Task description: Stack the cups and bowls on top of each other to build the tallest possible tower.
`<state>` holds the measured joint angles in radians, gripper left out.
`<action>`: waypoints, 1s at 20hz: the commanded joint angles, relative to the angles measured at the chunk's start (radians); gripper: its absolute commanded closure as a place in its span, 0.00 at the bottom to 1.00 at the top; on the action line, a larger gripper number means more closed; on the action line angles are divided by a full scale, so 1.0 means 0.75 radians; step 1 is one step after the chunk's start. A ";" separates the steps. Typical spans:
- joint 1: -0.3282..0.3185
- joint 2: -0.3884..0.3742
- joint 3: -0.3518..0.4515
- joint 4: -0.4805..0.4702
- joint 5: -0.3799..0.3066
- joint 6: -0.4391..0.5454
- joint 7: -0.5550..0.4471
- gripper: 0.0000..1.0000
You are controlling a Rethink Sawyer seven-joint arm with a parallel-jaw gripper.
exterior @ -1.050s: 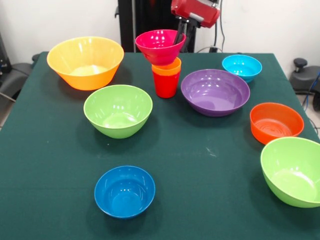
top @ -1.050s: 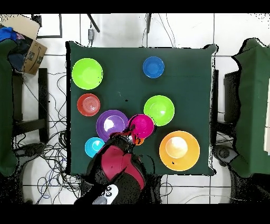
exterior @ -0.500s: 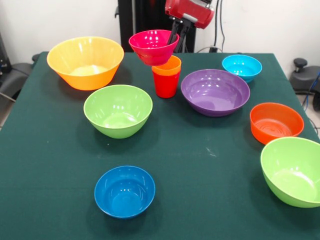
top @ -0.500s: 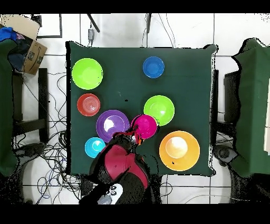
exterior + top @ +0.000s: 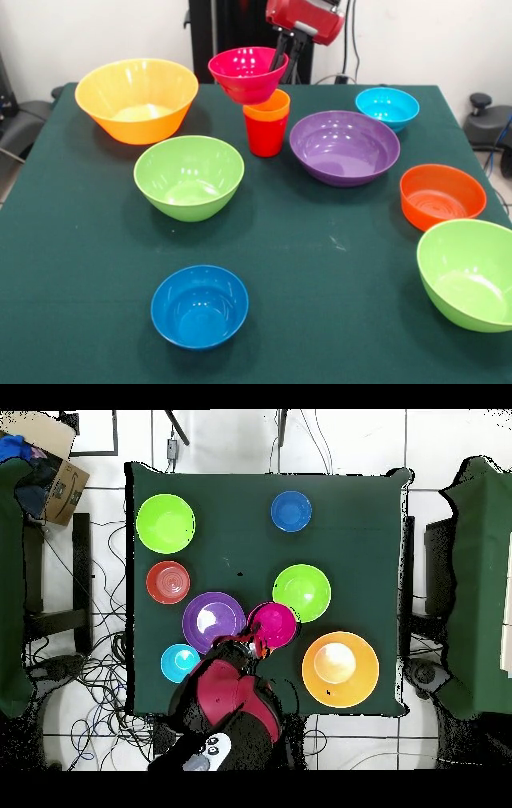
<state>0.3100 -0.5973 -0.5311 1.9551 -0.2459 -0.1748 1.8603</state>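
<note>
Clamped on the rim of the small glossy pink plastic bowl (image 5: pixel 247 74): the black claw (image 5: pixel 282 58), bowl tilted over the orange plastic cup (image 5: pixel 269 107) nested in the red plastic tumbler (image 5: pixel 265 135). Open green cloth (image 5: pixel 320 264) toward the camera from the claw; wide purple plastic bowl (image 5: pixel 344 147) just beside, empty.

Green-clothed table (image 5: pixel 350 514) on white tiled floor (image 5: pixel 220 439), cardboard box (image 5: pixel 55 469) beside it.

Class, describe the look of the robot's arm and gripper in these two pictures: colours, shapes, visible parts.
The arm is a bulky, rounded shell in glossy red with black sections. A small light grey panel with dark spots sits low on it in the overhead view. The gripper is thin and black, slim dark fingers reaching down from the red head. No cables show on the arm.
</note>
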 commanded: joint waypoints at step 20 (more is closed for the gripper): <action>-0.017 -0.023 0.235 0.145 0.026 0.157 0.202 1.00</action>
<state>0.3089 -0.6106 -0.5075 2.0148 -0.2457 -0.1287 1.8603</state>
